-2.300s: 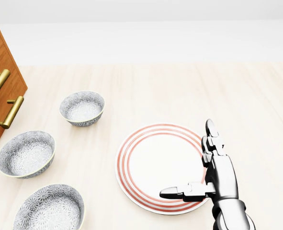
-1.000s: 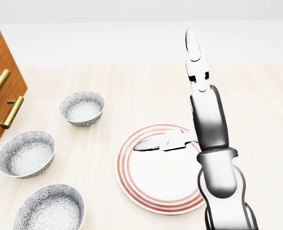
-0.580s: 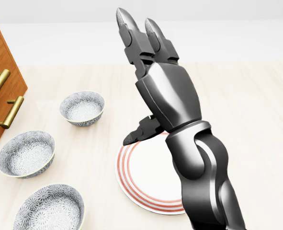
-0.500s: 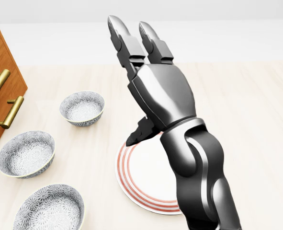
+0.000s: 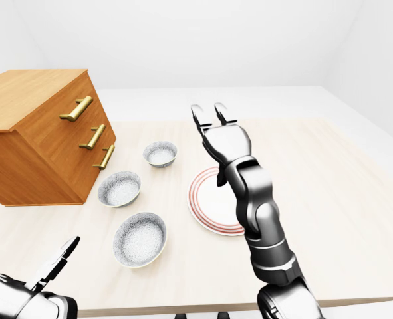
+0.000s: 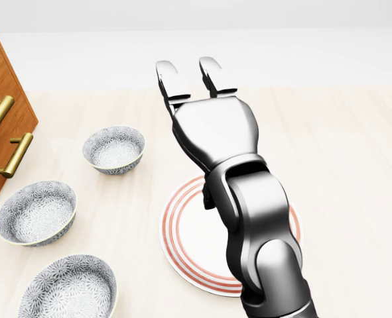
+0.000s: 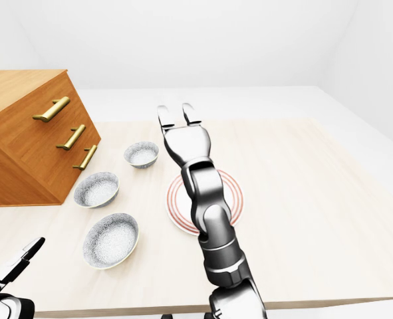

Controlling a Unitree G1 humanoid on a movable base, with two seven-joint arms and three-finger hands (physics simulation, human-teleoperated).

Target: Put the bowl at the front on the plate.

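The silver right hand (image 6: 215, 129) has swung up and leftward above the red-ringed white plate (image 6: 186, 248), fingers (image 6: 171, 78) apart, empty. The nearest patterned grey ceramic bowl (image 6: 68, 288), lower left on the pale wooden counter (image 6: 345, 165), waits ungrasped.

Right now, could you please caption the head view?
Open right robot hand reaches across striped plate; three patterned bowls sit at left.

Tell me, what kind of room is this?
Likely a pretend kitchen or dining room, computer-drawn: a pale wooden table set with three patterned bowls and a red-ringed plate, plus a wooden chest of drawers with brass handles.
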